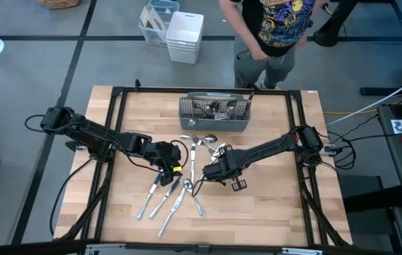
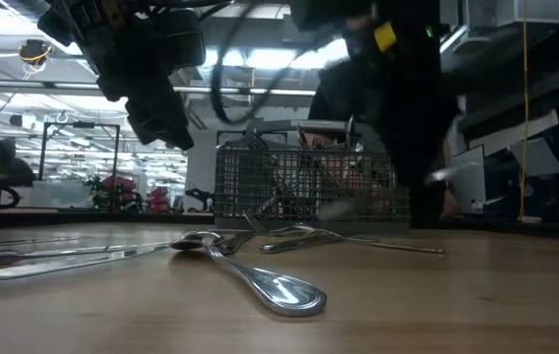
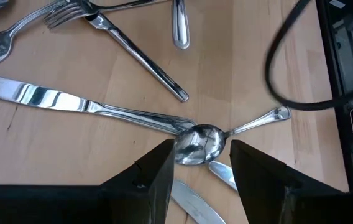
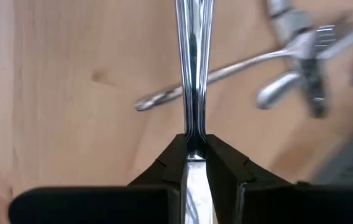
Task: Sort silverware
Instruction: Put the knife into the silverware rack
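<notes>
Wooden tabletop carries the silverware, scattered at frame centre in the high view, below the mesh caddy at upper centre. I read the left claw as open, its fingers either side of a spoon whose bowl lies across a knife. I read the right claw as closed on one utensil handle, just right of centre. A person stands beyond the tabletop.
</notes>
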Controlling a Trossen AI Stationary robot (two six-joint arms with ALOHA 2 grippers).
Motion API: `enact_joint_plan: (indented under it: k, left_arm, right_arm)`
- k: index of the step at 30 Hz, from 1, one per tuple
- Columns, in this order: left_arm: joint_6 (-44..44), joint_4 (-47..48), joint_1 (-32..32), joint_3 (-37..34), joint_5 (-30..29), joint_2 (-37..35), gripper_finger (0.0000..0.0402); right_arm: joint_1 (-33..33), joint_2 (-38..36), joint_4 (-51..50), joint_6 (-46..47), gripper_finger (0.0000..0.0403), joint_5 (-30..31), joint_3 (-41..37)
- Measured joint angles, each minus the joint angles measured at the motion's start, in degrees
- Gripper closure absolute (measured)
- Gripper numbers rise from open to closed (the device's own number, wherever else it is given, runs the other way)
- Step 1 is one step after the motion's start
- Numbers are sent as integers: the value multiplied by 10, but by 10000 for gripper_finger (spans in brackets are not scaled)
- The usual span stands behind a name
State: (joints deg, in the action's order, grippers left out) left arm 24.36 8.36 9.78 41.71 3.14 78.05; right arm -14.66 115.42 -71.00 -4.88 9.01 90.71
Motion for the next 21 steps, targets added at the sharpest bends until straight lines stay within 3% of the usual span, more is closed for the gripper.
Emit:
enact_joint_plan:
  k: [6,12,17,21]
  left_arm:
    - [-25,1,0,0,0,-4,251]
    - [-70,37,0,0,0,-52,251]
    - [-91,66,-1,0,0,-104,251]
    - [-110,93,-1,0,-15,-138,251]
  right_arm:
    - [0,0,-72,-14,354,52,78]
    - [0,-1,-152,-14,354,113,137]
    - [0,-2,-189,-17,354,167,158]
    - [1,-7,-190,-56,354,171,158]
